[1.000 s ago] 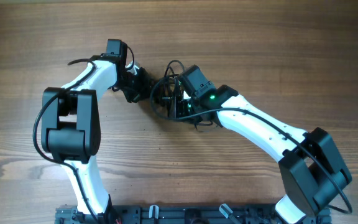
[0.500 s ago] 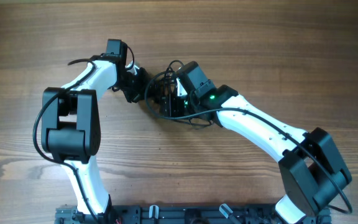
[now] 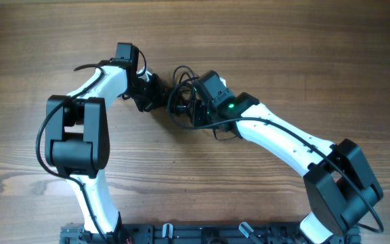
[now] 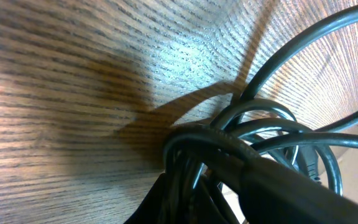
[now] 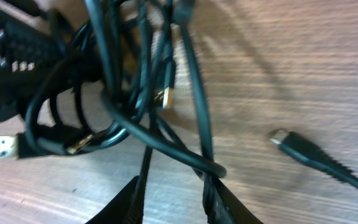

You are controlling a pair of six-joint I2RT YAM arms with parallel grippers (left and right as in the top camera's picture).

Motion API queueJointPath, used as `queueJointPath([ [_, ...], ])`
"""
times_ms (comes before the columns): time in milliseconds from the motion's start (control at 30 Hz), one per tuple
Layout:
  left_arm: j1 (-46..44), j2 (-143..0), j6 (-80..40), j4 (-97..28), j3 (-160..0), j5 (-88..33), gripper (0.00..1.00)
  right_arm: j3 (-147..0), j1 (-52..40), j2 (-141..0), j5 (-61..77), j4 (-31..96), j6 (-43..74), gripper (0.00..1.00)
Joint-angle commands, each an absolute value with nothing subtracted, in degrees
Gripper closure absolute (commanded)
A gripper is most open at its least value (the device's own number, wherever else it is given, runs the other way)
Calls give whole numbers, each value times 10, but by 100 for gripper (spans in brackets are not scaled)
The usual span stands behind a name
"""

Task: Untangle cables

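We find the cables (image 5: 126,124) bunched on the table (image 3: 283,54), between the arms. Left jaws pinch the knot (strands wrapped tight); right jaws, we cannot tell. Loosening is in hand; next, draw one loop free.

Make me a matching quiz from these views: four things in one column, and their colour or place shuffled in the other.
Things:
1. cables
2. light on the right arm
3. loose plug
4. table

Descriptions:
A. green
B. brown wood grain
C. black, tangled in a bunch
D. lying alone on the wood, clear of the bunch

Pairs: 1-C, 2-A, 3-D, 4-B
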State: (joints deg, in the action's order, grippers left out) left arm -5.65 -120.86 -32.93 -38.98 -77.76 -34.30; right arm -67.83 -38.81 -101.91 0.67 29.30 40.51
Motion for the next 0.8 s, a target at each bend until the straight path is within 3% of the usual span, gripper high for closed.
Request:
queueJointPath([
  [0, -48, -1218, -335, -390, -773, -276, 92, -678, -387, -1019, -73, 294, 411, 66],
  [600, -48, -1218, -335, -390, -773, -276, 91, -677, -387, -1019, -86, 277, 405, 72],
  [767, -48, -1218, -335, -390, -773, -276, 91, -669, -387, -1019, -101, 272, 405, 83],
])
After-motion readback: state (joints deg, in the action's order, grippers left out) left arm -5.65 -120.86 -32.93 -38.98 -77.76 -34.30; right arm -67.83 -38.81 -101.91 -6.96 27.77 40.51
